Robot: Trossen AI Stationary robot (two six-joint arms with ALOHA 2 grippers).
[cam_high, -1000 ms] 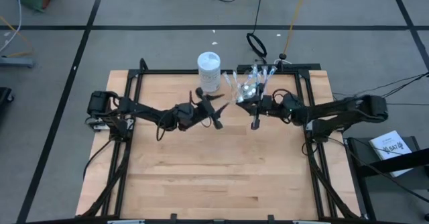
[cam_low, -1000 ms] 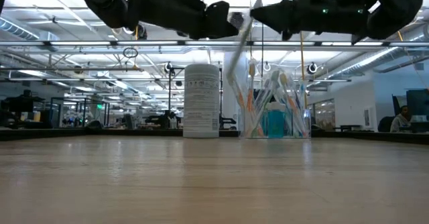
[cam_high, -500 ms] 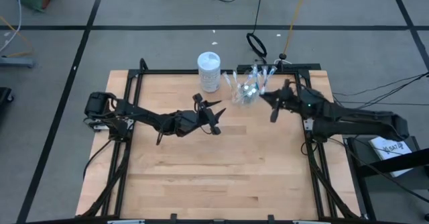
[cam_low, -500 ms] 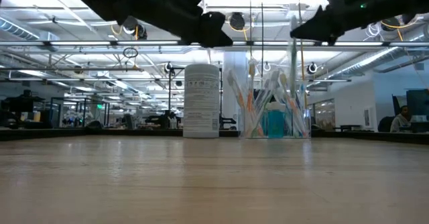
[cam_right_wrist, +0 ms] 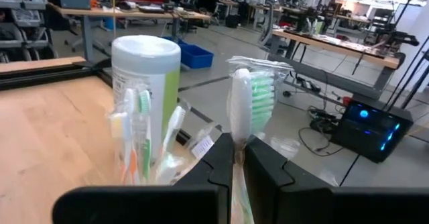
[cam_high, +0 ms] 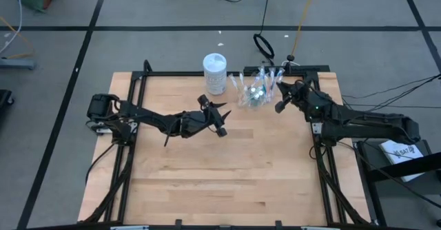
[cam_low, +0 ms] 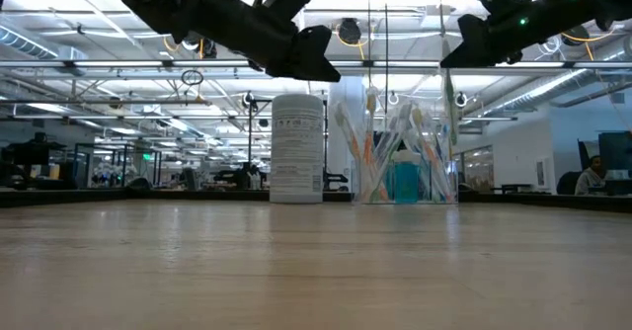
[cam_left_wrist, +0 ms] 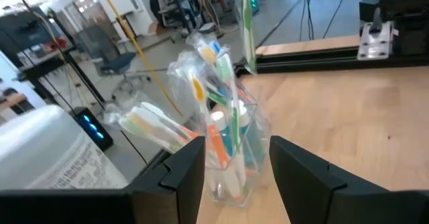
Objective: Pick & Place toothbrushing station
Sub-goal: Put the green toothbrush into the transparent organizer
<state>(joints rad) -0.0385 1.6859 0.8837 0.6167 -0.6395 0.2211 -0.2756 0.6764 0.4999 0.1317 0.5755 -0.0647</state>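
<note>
A small clear plastic cup (cam_high: 253, 92) full of slim pale toothbrushes and small blue tubes stands on its base near the table's far edge; it also shows in the low view (cam_low: 400, 167) and in both wrist views (cam_left_wrist: 228, 150) (cam_right_wrist: 151, 143). My right gripper (cam_high: 279, 107) hovers just right of the cup, shut on a wrapped toothbrush with green bristles (cam_right_wrist: 251, 106). My left gripper (cam_high: 220, 122) is open and empty in the air to the cup's left and nearer, its fingers (cam_left_wrist: 181, 170) pointing toward the cup. My right gripper pinches the toothbrush's neck just behind the green head (cam_right_wrist: 236, 138) between its two fingers, through the clear wrapper. The fingers slant down from the table's right side. The head end sticks out past the fingertips and points up (cam_low: 449, 103), clear of the table and beside the cup.
A white wipes canister (cam_high: 215, 73) stands left of the cup at the far edge, also in the low view (cam_low: 297, 147). The black frame rails (cam_high: 317, 140) run along the table's sides. The near half of the wooden top (cam_high: 220, 182) holds nothing.
My right gripper has carried the toothbrush away from my left gripper, toward the table's right and then far edge, ending beside the cup. The toothbrush has swung from a slant to nearly upright. My left gripper has drawn back slightly toward the left.
</note>
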